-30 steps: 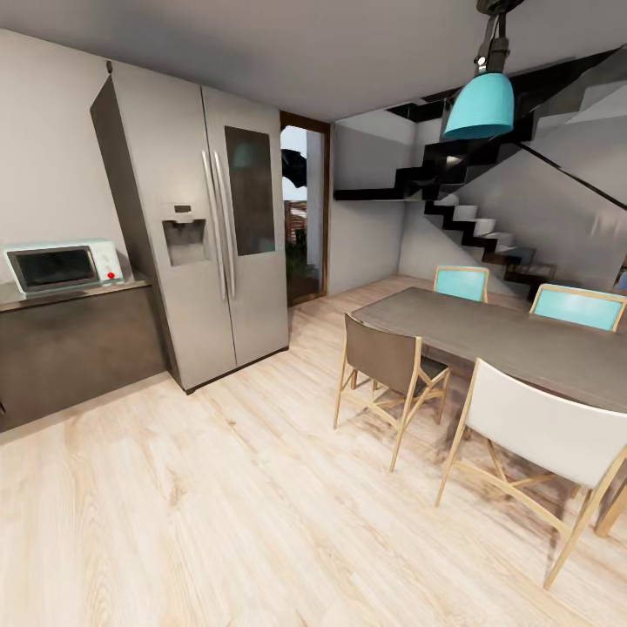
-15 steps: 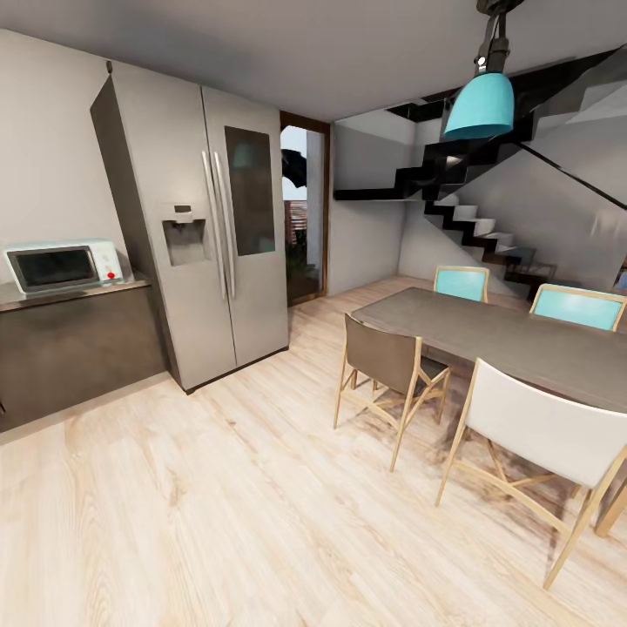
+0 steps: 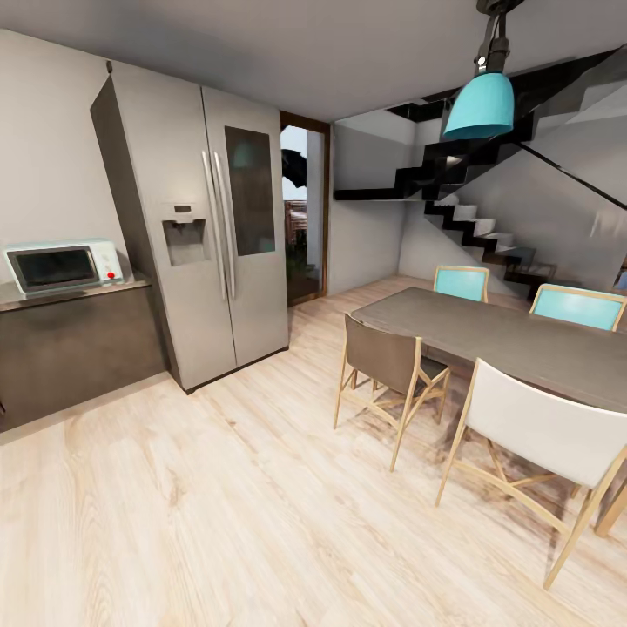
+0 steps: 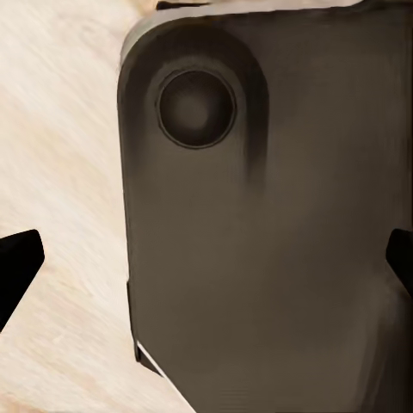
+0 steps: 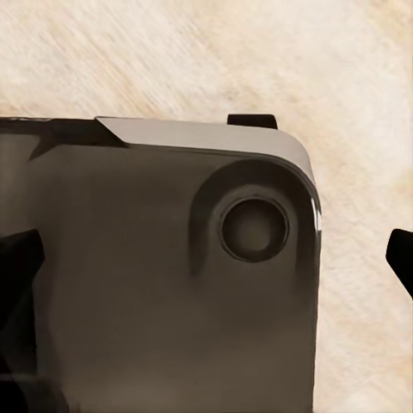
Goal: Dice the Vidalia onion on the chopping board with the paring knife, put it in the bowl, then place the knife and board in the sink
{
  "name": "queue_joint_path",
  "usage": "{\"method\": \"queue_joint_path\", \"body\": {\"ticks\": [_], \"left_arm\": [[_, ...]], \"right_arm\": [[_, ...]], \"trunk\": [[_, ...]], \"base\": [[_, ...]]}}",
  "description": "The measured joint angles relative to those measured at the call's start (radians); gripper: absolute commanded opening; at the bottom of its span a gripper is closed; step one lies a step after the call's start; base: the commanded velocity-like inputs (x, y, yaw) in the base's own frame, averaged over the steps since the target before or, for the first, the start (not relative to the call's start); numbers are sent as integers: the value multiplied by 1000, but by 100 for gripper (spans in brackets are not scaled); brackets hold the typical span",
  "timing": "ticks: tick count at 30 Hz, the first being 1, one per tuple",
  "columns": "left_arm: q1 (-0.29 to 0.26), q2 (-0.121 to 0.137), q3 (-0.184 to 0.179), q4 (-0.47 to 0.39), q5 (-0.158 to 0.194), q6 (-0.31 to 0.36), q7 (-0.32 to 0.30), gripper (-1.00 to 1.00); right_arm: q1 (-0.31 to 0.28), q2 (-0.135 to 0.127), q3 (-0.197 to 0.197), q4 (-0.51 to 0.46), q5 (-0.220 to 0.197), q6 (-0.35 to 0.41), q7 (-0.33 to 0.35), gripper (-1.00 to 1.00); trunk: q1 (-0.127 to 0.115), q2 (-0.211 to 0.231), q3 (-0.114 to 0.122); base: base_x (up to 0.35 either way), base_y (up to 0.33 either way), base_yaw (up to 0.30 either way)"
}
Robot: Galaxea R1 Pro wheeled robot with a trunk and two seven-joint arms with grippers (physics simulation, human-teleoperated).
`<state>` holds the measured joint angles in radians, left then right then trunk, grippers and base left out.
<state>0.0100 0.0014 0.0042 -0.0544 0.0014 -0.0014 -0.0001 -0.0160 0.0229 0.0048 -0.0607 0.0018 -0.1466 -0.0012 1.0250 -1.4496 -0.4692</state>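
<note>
Head cam: wide stretch of pale wood floor (image 3: 218,522) across lower half of frame, lots of open room centre and lower left. Left edge: dark cabinet run with grey countertop (image 3: 74,293) at mid-left, white microwave (image 3: 61,266) sitting on it. Just right of that, tall steel fridge (image 3: 196,235), then open doorway (image 3: 305,218) at upper centre. Right side is tighter: brown dining table (image 3: 505,340) w/ chairs round it, grey chair (image 3: 387,370) nearest the centre, white chair (image 3: 540,435) at lower right, two teal chairs (image 3: 461,283) on the far side. Teal pendant lamp (image 3: 479,104) top right, dark staircase (image 3: 470,209) behind it.

Left wrist cam: my left pincer (image 4: 206,262) spread, dark fingertips (image 4: 17,262) at both side edges of frame, nothing between them; dark robot base panel (image 4: 275,258) below, floor beside it.

Right wrist cam: right pincer (image 5: 211,262) spread too, empty, tips at frame edges, over the same dark base and floor.
</note>
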Motion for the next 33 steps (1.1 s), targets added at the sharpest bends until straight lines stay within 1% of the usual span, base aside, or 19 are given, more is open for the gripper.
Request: {"method": "queue_joint_path", "body": {"ticks": [2, 5, 6, 8, 10, 12, 14, 18, 22, 24, 25, 29, 32, 33], "left_arm": [[0, 0, 0, -23, 0, 0, 0, 100], [0, 0, 0, -87, 0, 0, 0, 100], [0, 1, 0, -134, 0, 0, 0, 100], [0, 1, 0, -202, 0, 0, 0, 100], [0, 2, 0, -237, 0, 0, 0, 100], [0, 3, 1, -288, 0, 0, 1, 100], [0, 4, 1, -359, 0, 0, 1, 100], [0, 5, 2, -416, 0, 0, 1, 100], [0, 5, 2, -461, 0, 0, 1, 100], [0, 5, 2, -496, 0, 0, 1, 100], [0, 5, 3, -530, 0, 0, 1, 100], [0, 5, 3, -561, 1, 0, 2, 100], [0, 5, 2, -567, 1, 0, 2, 100], [0, 10, 3, -568, 1, 0, 2, 100]], "right_arm": [[0, -1, -1, -1, 0, 0, 0, 100], [0, -5, -4, -8, 0, -8, -1, 100], [-1, -6, -4, -40, 0, -26, -2, 100], [0, -6, -3, -107, 1, -49, -2, 100], [0, -7, -3, -137, 1, -56, -3, 100], [0, -7, -4, -172, 1, -62, -3, 100], [-1, -8, -4, -237, 1, -67, -3, 100], [-1, -8, -5, -332, 1, -68, -3, 100], [0, -7, -6, -400, 1, -68, -3, 100], [-1, -7, -6, -447, 1, -68, -3, 100], [-1, -7, -6, -503, 1, -67, -3, 100], [0, -8, -5, -564, 1, -66, -3, 100], [0, -8, -5, -596, 1, -70, -2, 100], [0, -8, -4, -610, 1, -79, -1, 100]], "trunk": [[0, 0, 0], [0, 0, 0], [0, 0, 0], [0, 0, 0], [0, 0, 0], [0, 0, 0], [0, 0, 0], [0, 0, 0], [0, 0, 0], [0, 0, 0], [0, 0, 0], [0, 0, 0], [0, 0, 0], [0, 0, 0]], "base": [[0, 0, 0], [0, 0, 0], [0, 0, 0], [0, 0, 0], [0, 0, 0], [0, 0, 0], [0, 0, 0], [0, 0, 0], [0, 0, 0], [0, 0, 0], [0, 0, 0], [0, 0, 0], [0, 0, 0], [0, 0, 0]]}}
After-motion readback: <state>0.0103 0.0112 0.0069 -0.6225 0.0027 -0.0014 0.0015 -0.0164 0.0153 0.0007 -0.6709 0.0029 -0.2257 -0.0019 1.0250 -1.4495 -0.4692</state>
